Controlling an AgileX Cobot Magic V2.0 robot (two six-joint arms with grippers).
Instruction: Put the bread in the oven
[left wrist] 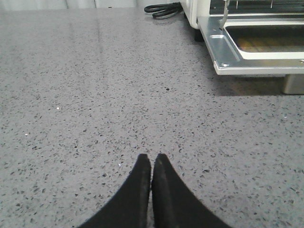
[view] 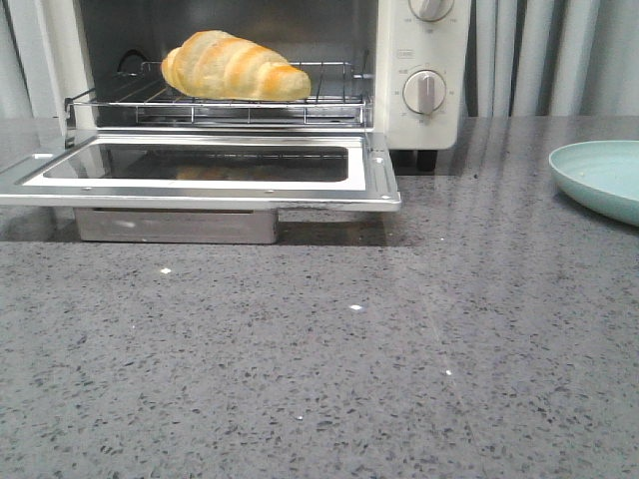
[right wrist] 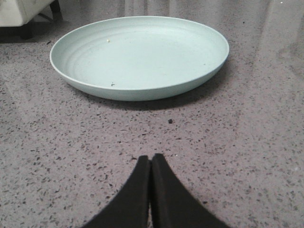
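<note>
On the wire rack of the cream-white toaster oven (view: 424, 70), door down, lies the golden croissant-shaped bread (view: 235, 67); a pale green plate (right wrist: 139, 56) sits right. Both end effectors, left (left wrist: 152, 164) and right (right wrist: 150, 164), are closed, empty, over the speckled grey counter (view: 329, 369).

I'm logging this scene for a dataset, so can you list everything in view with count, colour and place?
bread: one, golden-yellow, lying on the wire rack inside the oven.
oven: one, cream-white, at the back left of the table, door dropped open.
wire rack: one, metal, inside the oven under the bread.
plate: one, pale green, holding only a few crumbs, on the table's right side.
cable: one, black, on the table beside the oven.
table: one, grey speckled stone.
left tool: one, black, shut, low over bare table.
right tool: one, black, shut, facing the plate.
</note>
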